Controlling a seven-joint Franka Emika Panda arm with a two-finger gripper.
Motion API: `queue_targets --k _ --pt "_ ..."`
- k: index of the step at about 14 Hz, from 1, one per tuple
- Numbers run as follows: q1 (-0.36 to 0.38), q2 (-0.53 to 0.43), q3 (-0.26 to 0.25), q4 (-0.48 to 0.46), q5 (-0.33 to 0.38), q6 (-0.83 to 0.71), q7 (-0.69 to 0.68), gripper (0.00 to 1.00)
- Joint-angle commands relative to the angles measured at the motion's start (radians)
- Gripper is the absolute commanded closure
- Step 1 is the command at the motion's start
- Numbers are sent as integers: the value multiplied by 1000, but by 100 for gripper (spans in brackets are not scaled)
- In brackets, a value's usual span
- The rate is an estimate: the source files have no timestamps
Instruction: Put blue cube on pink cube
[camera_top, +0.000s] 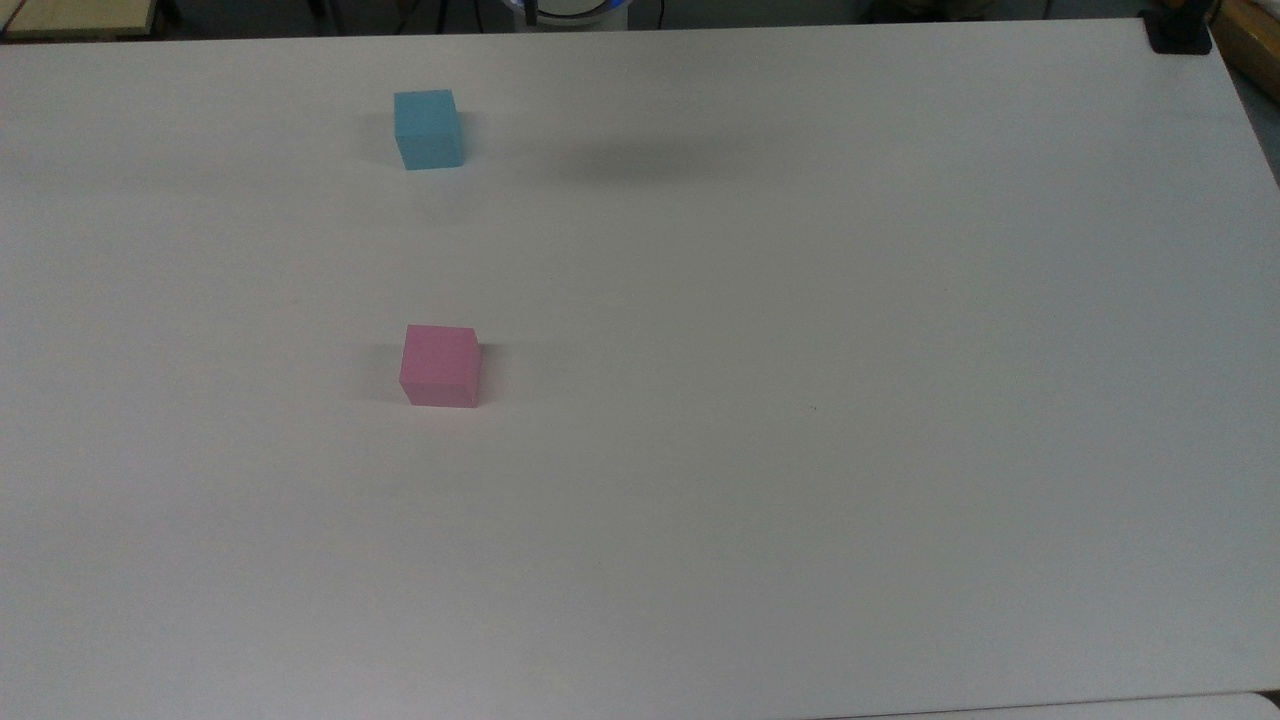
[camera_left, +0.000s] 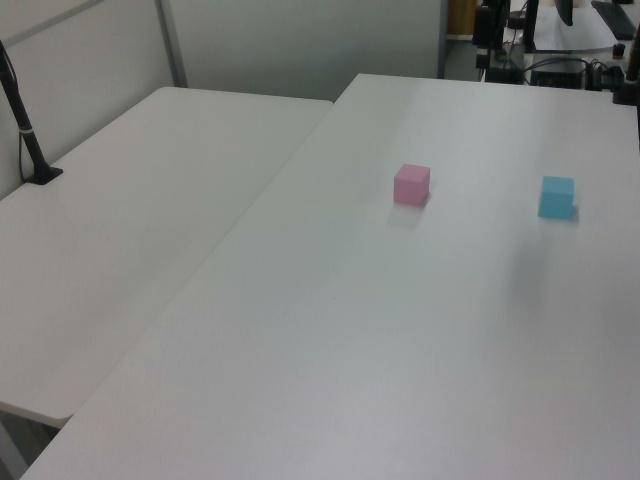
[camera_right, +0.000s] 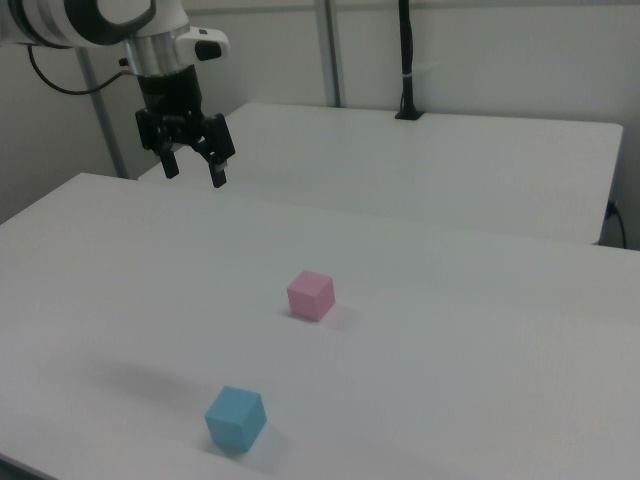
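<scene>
Gripper: the gripper hangs high above the table at the right view's upper left, fingers spread, grasping nothing.
Blue cube: the blue cube sits flat on the table in the right view's foreground, free on all sides.
Pink cube: the pink cube lies at about 1 o'clock from the blue cube in the right view, well apart from it.
Key relation: the blue cube lies at roughly 6 o'clock from the gripper in the right view, far below it.
Step (judged): approach not yet begun; the gripper must descend towards the blue cube.
</scene>
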Motion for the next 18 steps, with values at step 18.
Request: queue_targets --k 18 --pt "-10 -79 -2 -61 10 -10 9 0"
